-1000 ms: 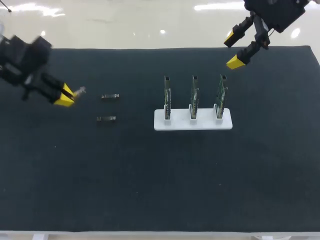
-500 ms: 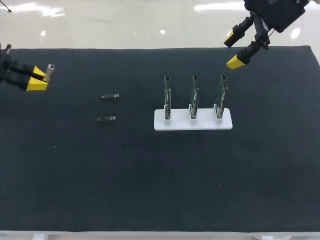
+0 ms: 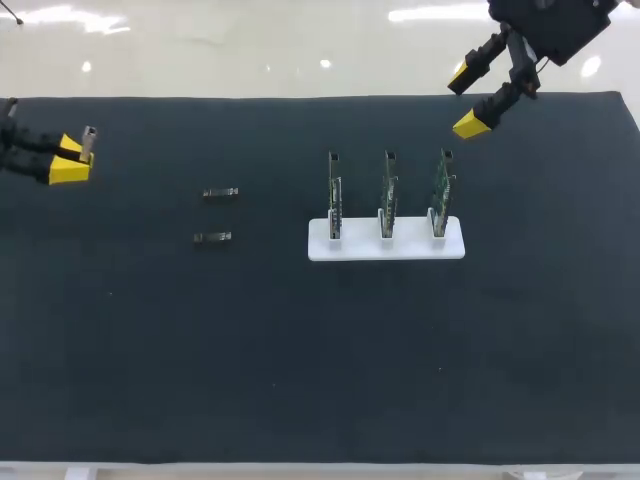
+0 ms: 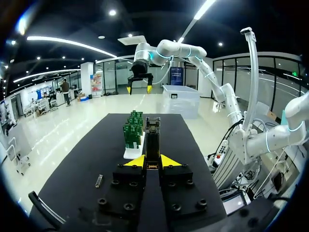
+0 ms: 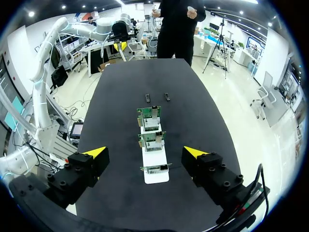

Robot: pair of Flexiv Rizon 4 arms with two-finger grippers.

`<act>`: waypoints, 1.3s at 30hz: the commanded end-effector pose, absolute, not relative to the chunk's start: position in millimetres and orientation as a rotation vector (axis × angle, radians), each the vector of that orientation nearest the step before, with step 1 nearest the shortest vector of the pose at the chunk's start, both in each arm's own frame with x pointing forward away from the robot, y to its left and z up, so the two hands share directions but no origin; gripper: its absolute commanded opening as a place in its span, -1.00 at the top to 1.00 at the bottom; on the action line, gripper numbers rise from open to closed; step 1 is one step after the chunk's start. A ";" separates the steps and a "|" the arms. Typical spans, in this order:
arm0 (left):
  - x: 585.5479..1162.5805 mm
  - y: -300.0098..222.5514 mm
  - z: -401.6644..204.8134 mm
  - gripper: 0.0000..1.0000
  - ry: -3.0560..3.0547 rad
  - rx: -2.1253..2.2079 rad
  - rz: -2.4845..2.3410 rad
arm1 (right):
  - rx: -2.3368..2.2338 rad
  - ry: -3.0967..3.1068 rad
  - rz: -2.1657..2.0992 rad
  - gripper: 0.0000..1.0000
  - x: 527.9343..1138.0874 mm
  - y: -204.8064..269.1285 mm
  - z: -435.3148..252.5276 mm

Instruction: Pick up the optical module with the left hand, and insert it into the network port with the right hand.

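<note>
At 9 o'clock on table (image 3: pixel 300 350), L claw (image 3: pixel 72 158) clamps optical module (image 3: pixel 89 138). R claw (image 3: pixel 466 100) apart, 1 o'clock. Misaligned handover could drop it.

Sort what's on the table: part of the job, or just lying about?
In the job: optical module held in the left gripper; right gripper, open; three circuit boards with ports, on the white stand.
Lying about: far loose module; near loose module.
</note>
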State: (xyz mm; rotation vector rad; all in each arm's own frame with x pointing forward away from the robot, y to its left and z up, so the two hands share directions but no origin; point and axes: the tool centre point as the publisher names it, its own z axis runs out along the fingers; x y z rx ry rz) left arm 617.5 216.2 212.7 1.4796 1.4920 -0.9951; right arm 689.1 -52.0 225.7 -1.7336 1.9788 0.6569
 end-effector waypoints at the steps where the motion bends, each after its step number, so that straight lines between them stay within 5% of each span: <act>1: 617.9 216.3 212.1 1.00 1.490 1.480 -0.995 | -1.735 1.977 0.660 -1.00 689.9 -51.9 225.4; 39: 676.1 12.1 192.6 1.00 1.242 1.289 -1.141 | -1.735 1.977 0.660 -1.00 689.9 -51.9 225.4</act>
